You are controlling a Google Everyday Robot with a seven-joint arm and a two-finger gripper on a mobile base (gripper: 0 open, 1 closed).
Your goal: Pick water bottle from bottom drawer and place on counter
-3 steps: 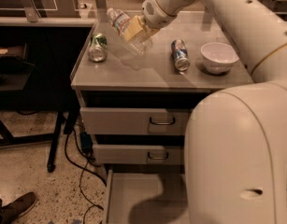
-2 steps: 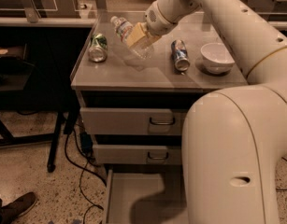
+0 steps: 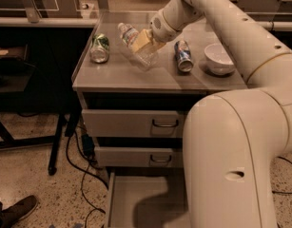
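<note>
Partly hidden behind arm (image 3: 240, 141), bottom drawer (image 3: 145, 203) open; tool (image 3: 141, 42) clamped on tilted water bottle (image 3: 146, 57) over counter (image 3: 136, 77).

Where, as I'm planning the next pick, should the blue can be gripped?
Across its round middle from above: the blue can lies on its side on the counter, ends pointing near and far. The gripper, over the counter beside it, holds the water bottle.
</note>
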